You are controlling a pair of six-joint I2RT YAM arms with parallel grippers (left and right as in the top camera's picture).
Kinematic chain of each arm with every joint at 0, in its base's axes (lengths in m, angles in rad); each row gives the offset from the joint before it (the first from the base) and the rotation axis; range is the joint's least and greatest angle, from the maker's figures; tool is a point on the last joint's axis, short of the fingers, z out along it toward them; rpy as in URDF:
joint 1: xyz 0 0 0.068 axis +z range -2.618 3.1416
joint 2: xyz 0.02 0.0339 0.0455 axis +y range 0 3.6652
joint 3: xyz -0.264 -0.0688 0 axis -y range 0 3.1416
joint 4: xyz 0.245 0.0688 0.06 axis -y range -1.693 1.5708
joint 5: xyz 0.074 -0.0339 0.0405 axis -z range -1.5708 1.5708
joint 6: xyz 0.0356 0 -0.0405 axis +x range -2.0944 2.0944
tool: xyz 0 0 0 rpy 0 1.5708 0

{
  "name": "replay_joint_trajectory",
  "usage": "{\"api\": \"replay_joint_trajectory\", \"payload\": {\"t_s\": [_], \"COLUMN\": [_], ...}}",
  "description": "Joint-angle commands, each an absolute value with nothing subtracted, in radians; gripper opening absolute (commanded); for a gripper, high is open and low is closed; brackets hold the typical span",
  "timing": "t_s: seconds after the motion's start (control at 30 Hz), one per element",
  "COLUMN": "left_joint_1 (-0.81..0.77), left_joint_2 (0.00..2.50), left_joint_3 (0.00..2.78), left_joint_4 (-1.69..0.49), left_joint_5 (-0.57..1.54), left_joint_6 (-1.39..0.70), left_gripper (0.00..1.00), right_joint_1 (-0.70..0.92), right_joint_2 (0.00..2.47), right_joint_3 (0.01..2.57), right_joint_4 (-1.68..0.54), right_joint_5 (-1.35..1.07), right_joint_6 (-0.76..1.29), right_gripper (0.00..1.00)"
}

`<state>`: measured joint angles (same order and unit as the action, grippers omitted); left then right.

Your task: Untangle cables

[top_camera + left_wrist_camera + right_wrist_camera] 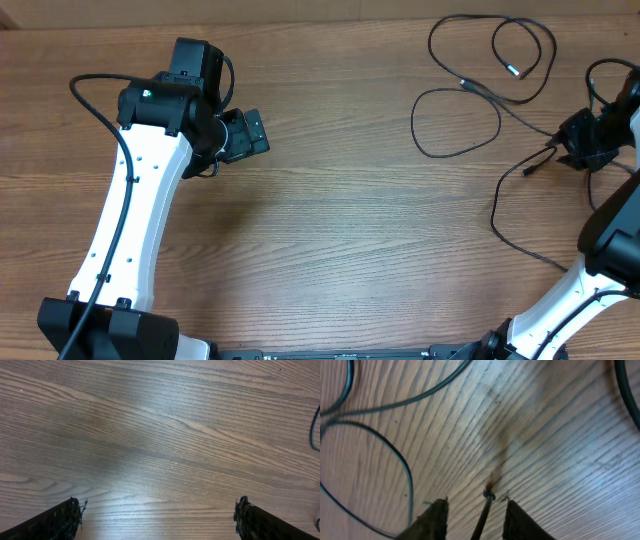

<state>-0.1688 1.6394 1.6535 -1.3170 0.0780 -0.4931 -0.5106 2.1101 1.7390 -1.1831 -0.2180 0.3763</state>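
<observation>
Overhead, the right gripper [580,143] is a dark clump, and which of the cables [470,95] it sits over is too small to make out. Just past the right gripper a black loop runs off the picture's edge; cable or the arm's own wire, can't say. On the near side of that gripper, one strand reaches the right arm [600,250] and its end is hidden there. Wrist view now: the right fingers [432,520] are cut by the bottom edge, and the cable tip between them is a blur against the bench [560,435]. Far across from the right gripper, the left fingers [55,520] are clipped too, with only a sliver of cable at the frame's side.
</observation>
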Motion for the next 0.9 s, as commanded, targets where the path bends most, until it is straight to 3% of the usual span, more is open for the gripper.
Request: {"api": "replay_joint_trajectory", "payload": {"t_s": [0.0,0.07,0.57,0.63,0.67,0.77,0.87], "left_joint_1": [-0.171,-0.171,-0.171,-0.171,-0.171,-0.171,-0.171], "left_joint_2": [1.648,1.647,1.648,1.648,1.648,1.647,1.648], "left_joint_3": [1.649,1.649,1.649,1.649,1.649,1.649,1.649], "left_joint_4": [-1.319,-1.319,-1.308,-1.31,-1.312,-1.321,-1.326], "left_joint_5": [0.07,0.07,0.071,0.071,0.071,0.071,0.071], "left_joint_6": [-0.471,-0.471,-0.471,-0.471,-0.471,-0.471,-0.471], "left_gripper": [1.0,1.0,0.99,1.0,0.99,1.0,1.0], "right_joint_1": [-0.51,-0.51,-0.446,-0.424,-0.418,-0.406,-0.404], "right_joint_2": [2.112,2.112,2.11,2.11,2.11,2.111,2.112], "right_joint_3": [1.737,1.746,1.945,1.943,1.943,1.939,1.911], "right_joint_4": [-1.18,-1.187,-1.38,-1.381,-1.379,-1.375,-1.359], "right_joint_5": [-0.207,-0.19,-0.03,-0.03,-0.03,-0.024,0.028], "right_joint_6": [0.369,0.37,0.414,0.414,0.414,0.415,0.423], "right_gripper": [0.2,0.04,0.05,0.56,0.63,0.67,0.8]}}
